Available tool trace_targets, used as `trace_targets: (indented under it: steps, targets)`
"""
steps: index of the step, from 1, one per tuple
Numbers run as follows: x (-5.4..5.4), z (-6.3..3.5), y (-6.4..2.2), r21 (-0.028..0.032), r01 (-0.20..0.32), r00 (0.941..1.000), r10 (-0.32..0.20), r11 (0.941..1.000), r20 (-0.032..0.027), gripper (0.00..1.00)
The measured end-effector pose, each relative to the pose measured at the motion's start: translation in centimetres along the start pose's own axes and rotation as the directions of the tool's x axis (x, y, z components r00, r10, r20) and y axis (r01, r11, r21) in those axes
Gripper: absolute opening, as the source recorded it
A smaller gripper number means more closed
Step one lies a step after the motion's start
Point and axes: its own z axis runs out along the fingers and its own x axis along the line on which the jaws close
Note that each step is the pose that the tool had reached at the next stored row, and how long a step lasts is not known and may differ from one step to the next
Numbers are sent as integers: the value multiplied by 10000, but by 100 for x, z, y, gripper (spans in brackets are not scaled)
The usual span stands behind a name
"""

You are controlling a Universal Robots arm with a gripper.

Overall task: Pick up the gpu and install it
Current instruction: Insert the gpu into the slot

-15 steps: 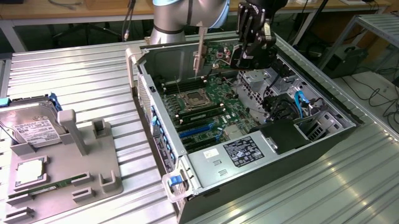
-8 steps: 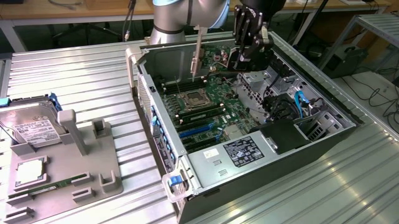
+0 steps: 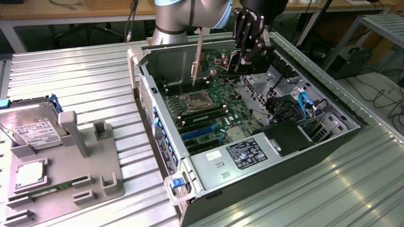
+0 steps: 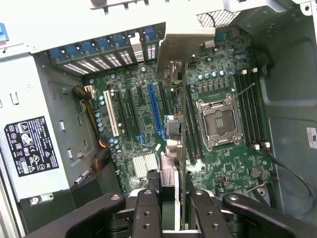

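My gripper [image 3: 245, 56] is shut on the gpu [image 3: 198, 54] and holds it in the air above the open computer case [image 3: 158, 71]. The card hangs on edge, its long silver end bracket pointing down toward the motherboard [image 3: 208, 106]. In the wrist view the gpu [image 4: 179, 129] runs edge-on from between my black fingers [image 4: 148, 213] out to its silver bracket [image 4: 185, 47]. It lies over the board between the expansion slots and the processor socket [image 4: 218, 121]. A long blue slot [image 4: 154, 111] sits just beside the card's line. The fan side is hidden.
On the exterior view's left, a grey holder [image 3: 69, 156] carries a silver hard drive [image 3: 35, 132] and a narrow green memory stick [image 3: 54, 187]. Inside the case are the labelled power supply [image 3: 247, 153], blue cables [image 3: 303, 106] and the drive cage [image 3: 277, 80].
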Motion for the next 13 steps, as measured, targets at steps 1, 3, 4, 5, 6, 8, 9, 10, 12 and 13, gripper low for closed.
trace_targets:
  steps: [1, 3, 4, 5, 6, 8, 9, 10, 12, 13]
  targets:
    - [0, 10, 0, -9, 10, 10000, -10, 10000, -1, 28]
    - [0, 29, -1, -14, 32, 10000, -32, 10000, -2, 28]
    - [0, 37, 0, -18, 87, 10000, -87, 10000, -3, 28]
    - [0, 49, 0, -24, 316, 9995, -316, 9995, -3, 28]
    - [1, 61, 0, -31, 596, 9982, -596, 9982, -5, 28]
    - [1, 83, 0, -51, 1048, 9945, -1048, 9945, -6, 28]
    - [1, 89, 0, -61, 1069, 9943, -1069, 9943, -7, 28]
    - [1, 97, 0, -75, 1071, 9943, -1071, 9942, -8, 28]
    - [1, 113, 0, -81, 1071, 9943, -1071, 9942, -8, 28]
    - [1, 119, 0, -84, 1072, 9942, -1073, 9942, -8, 28]
